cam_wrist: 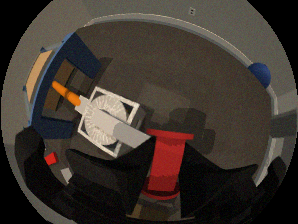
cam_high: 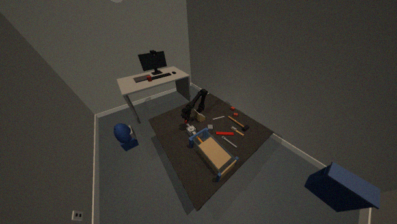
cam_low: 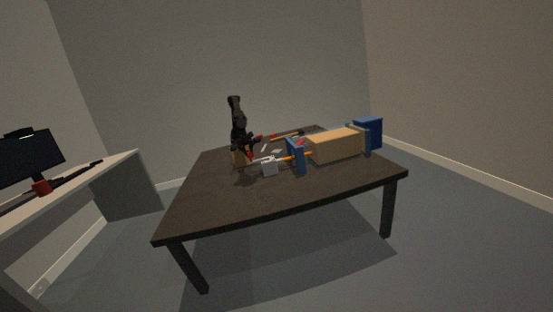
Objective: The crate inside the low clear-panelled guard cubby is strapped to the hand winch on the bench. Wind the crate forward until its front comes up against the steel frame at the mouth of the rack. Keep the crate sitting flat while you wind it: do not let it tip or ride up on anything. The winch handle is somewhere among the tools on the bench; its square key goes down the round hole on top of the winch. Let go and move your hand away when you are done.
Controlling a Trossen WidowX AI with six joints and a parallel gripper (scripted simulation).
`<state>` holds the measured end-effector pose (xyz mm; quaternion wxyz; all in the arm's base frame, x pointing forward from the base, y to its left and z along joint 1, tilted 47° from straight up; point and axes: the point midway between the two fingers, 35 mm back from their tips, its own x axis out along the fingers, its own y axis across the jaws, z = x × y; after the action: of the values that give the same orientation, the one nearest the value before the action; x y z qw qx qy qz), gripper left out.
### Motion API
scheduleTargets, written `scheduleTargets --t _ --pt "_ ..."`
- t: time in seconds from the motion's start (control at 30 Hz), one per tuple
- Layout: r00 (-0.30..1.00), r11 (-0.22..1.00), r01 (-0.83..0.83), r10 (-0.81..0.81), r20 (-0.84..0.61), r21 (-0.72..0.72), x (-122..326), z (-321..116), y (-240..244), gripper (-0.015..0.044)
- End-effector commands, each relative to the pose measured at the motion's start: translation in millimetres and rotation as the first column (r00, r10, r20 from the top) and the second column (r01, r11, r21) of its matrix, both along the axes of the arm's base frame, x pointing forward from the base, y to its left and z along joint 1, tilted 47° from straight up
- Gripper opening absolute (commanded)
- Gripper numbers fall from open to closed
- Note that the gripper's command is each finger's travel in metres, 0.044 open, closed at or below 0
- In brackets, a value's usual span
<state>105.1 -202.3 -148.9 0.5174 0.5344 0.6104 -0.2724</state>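
The tan crate [cam_high: 216,153] [cam_low: 337,146] [cam_wrist: 38,71] sits flat inside the clear-panelled cubby, its front a little back from the blue frame [cam_high: 191,142] [cam_low: 300,164] [cam_wrist: 82,56] at the rack mouth. An orange strap [cam_high: 200,139] [cam_low: 289,158] [cam_wrist: 65,93] runs from it through the frame to the pale winch [cam_high: 191,129] [cam_low: 270,170] [cam_wrist: 98,133]. The winch handle's grey arm [cam_wrist: 131,135] lies across the winch top and points away from the rack. My gripper [cam_wrist: 166,141] is shut on the handle's upright red knob [cam_high: 185,122] [cam_low: 249,155] [cam_wrist: 167,167], beside the winch.
A tan block [cam_high: 200,116] [cam_low: 240,159] stands beside the arm. A grey square [cam_high: 210,126], red bar [cam_high: 224,133], wrench [cam_high: 230,142], brush [cam_high: 238,131], hammer [cam_high: 237,122], light strip [cam_high: 219,117] and two red blocks [cam_high: 232,108] lie on the bench's other side.
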Motion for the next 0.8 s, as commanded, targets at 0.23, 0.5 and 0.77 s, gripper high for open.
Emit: scheduleTargets --t 0.23,0.5,0.77 --pt "1.0 1.0 -0.009 0.01 0.004 -0.012 12 -26 -24 0.0" --pt "1.0 1.0 -0.009 0.01 0.005 -0.013 18 -33 -32 0.0" --pt "1.0 1.0 -0.009 0.01 0.006 -0.014 26 -40 -38 0.0"
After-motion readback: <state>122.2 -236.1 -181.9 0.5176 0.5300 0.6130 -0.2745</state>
